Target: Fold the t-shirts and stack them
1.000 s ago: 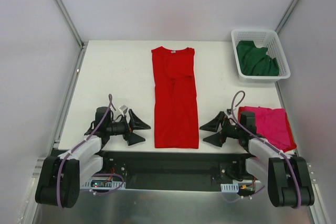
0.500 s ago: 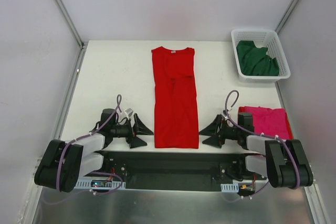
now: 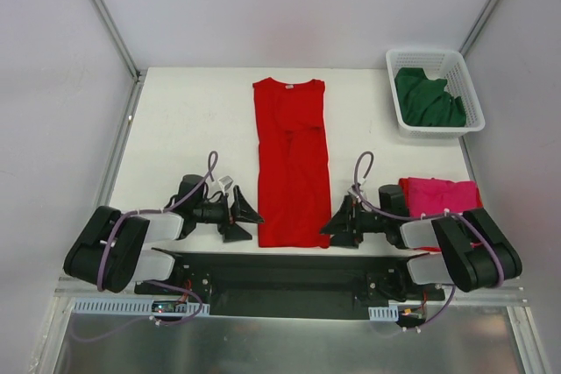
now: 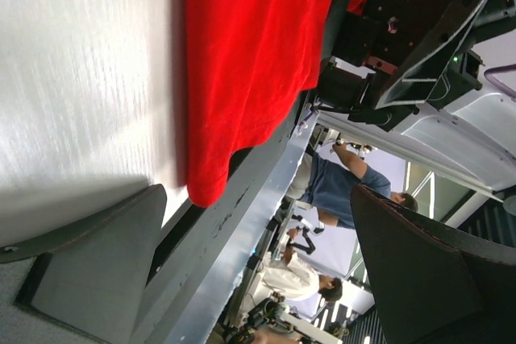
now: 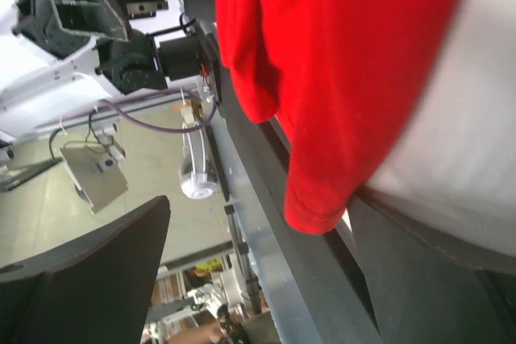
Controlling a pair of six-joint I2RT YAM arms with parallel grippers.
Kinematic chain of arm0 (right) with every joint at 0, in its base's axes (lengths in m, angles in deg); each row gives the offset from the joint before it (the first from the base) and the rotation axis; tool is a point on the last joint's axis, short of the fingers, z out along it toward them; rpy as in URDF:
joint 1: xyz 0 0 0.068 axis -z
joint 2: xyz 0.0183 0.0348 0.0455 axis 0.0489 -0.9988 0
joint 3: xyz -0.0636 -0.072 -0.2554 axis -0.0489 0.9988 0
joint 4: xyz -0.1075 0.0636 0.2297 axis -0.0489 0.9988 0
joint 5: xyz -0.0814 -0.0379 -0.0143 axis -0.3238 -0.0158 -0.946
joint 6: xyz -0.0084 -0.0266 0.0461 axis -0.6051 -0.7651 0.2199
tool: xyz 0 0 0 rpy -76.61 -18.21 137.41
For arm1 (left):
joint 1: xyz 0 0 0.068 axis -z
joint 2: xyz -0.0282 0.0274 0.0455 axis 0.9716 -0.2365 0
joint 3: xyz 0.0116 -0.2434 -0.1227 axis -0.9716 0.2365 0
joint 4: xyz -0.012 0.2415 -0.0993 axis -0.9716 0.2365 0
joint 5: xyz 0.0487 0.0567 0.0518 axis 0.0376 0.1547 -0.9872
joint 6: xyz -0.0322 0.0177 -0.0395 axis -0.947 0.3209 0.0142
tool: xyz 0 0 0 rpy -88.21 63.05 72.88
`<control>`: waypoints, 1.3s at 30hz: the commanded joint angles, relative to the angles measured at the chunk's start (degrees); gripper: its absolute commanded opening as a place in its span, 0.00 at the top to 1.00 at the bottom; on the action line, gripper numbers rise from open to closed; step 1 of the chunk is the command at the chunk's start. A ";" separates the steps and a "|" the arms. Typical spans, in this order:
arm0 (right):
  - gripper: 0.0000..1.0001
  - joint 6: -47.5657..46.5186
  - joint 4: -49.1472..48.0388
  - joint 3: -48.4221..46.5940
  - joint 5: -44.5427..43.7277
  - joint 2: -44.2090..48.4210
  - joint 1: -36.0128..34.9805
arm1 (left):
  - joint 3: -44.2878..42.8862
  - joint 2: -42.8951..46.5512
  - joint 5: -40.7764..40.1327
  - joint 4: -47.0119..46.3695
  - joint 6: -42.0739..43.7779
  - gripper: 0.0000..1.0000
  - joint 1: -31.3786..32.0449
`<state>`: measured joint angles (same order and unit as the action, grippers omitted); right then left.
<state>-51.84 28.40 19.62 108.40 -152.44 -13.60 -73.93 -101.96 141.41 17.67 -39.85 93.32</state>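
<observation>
A bright red t-shirt (image 3: 294, 164) lies flat in the middle of the table, folded lengthwise into a long strip with its collar at the far end. My left gripper (image 3: 253, 223) stands open just left of its near left corner. My right gripper (image 3: 330, 222) stands open at its near right corner. In the left wrist view the red hem corner (image 4: 211, 175) hangs at the table edge between the spread fingers (image 4: 97, 271). The right wrist view shows the other corner (image 5: 318, 203) the same way. A folded magenta-pink t-shirt (image 3: 445, 201) lies at the near right. A dark green t-shirt (image 3: 428, 99) sits crumpled in the basket.
The white lattice basket (image 3: 436, 55) stands at the far right corner. The black base rail (image 3: 280, 273) runs along the near table edge under both arms. White walls with metal posts close in the left, right and back.
Both arms have swung inward and low toward the red shirt's near corners, left gripper going right, right gripper going left. Both stayed open. The shirts have not moved.
</observation>
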 commanded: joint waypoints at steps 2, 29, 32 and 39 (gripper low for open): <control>0.04 6.73 -8.45 4.06 -9.00 -11.87 -4.51 | -2.58 -4.92 -0.53 1.56 0.10 0.01 1.64; 0.04 -4.95 23.06 1.52 -14.71 -2.75 -4.87 | 2.25 -8.88 -4.21 -13.72 -9.12 0.01 10.07; 0.04 -5.57 25.26 1.87 -15.77 -1.17 -4.87 | 2.60 -9.33 -4.83 -14.97 -10.44 0.01 11.22; 0.04 -7.77 29.22 1.17 -18.31 -2.22 -4.87 | 4.79 -8.71 -6.94 -16.46 -11.59 0.01 12.97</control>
<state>-55.10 41.25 16.06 105.41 -150.74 -18.13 -71.94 -109.67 136.69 -2.16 -48.46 104.88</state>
